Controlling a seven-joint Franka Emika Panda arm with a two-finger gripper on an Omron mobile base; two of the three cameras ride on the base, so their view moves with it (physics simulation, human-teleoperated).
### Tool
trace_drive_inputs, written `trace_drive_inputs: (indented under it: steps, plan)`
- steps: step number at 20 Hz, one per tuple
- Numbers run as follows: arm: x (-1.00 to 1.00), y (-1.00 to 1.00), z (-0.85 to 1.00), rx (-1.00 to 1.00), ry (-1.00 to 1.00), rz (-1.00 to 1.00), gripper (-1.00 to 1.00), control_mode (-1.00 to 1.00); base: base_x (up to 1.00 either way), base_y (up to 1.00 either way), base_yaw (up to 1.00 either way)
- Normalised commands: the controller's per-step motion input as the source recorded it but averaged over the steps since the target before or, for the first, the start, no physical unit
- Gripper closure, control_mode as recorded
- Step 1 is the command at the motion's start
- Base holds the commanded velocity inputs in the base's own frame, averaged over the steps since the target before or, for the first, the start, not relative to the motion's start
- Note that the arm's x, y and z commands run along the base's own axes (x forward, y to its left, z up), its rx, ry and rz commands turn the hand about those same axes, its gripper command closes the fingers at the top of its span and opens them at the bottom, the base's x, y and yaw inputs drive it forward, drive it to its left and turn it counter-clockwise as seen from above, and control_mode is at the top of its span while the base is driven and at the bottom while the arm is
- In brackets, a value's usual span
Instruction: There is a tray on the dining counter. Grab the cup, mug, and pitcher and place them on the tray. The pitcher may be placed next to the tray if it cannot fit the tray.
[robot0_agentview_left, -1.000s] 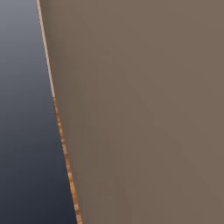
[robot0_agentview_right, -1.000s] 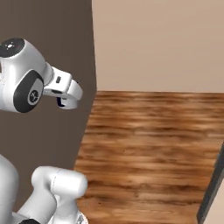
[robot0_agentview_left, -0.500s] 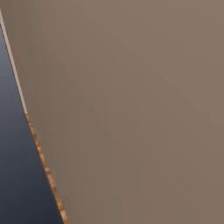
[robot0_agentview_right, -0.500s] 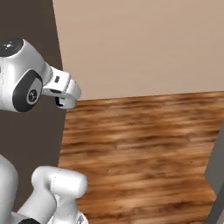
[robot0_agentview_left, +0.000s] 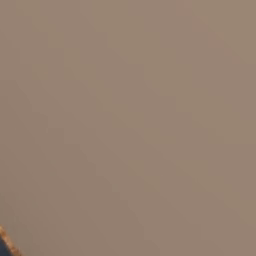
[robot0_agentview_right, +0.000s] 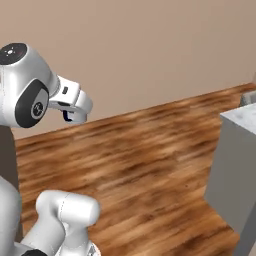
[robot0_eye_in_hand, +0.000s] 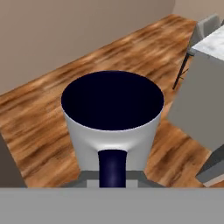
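**Base swings round with the mug, bench coming into sight**

Left base view: the tan wall (robot0_agentview_left: 125, 100) now covers almost everything. The dark strip that stood at the left edge a second ago has slid away to the bottom left corner. The whole picture has shifted, so the base is turning and nothing in the room has moved.

Right base view: the dark panel on the left has shrunk to a narrow strip, and the grey corner of the bench (robot0_agentview_right: 235, 170) has come in at the right, across the wooden floor (robot0_agentview_right: 150, 150). The gripper (robot0_agentview_right: 70, 114) hangs over the floor, well apart from the bench.

Hand view: the mug (robot0_eye_in_hand: 112, 131) sits right under the hand with its navy mouth upward, in the air above the floor, so I judge the gripper pinches it. The bench lies to the mug's right with a chair (robot0_eye_in_hand: 205, 26) beside it. This looks like mid-carry, with the placing not yet done.
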Motion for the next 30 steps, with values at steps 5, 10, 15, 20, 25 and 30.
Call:
trace_drive_inputs:
  steps: [5, 10, 15, 20, 25, 30]
  plan:
    - [0.0, 0.0, 0.0, 0.0, 0.0, 0.0, 1.0, 1.0, 1.0, 0.97, -0.63]
    - [0.0, 0.0, 0.0, 0.0, 0.0, 0.0, 1.0, 1.0, 1.0, 1.0, -0.66]
    - [0.0, 0.0, 0.0, 0.0, 0.0, 0.0, 1.0, 1.0, 0.99, 1.0, -0.68]
    - [0.0, 0.0, 0.0, 0.0, 0.0, 0.0, 1.0, 1.0, 1.0, 1.0, -0.69]
    - [0.0, 0.0, 0.0, 0.0, 0.0, 0.0, 1.0, 1.0, 0.99, 1.0, -0.69]
    - [0.0, 0.0, 0.0, 0.0, 0.0, 0.0, 1.0, 1.0, 0.81, 1.0, -0.67]
